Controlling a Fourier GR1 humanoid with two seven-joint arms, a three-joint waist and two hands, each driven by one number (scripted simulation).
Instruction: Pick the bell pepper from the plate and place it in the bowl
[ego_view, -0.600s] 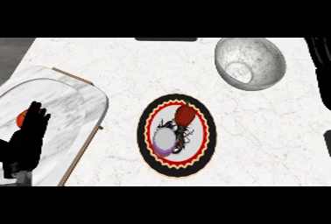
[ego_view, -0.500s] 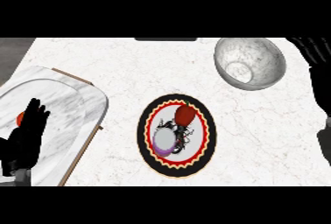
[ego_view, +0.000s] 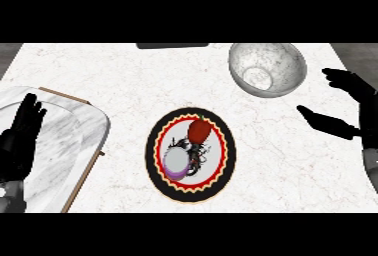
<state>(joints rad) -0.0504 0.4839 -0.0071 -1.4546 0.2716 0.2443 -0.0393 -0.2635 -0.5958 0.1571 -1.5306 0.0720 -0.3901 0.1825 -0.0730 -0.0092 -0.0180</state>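
Marble counter: bell pepper (ego_view: 199, 131) on plate (ego_view: 159, 167), well left of open right hand (ego_view: 353, 116).

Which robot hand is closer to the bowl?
Right. The right hand is open just right of the bowl; the left hand rests far away at the left edge.

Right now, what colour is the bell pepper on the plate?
Red, with a small green stem. The bell pepper shows best in the head view, on the plate.

Red bell pepper (ego_view: 198, 131), black-rimmed plate (ego_view: 156, 165) with red-yellow zigzag, grey marbled bowl (ego_view: 275, 56)
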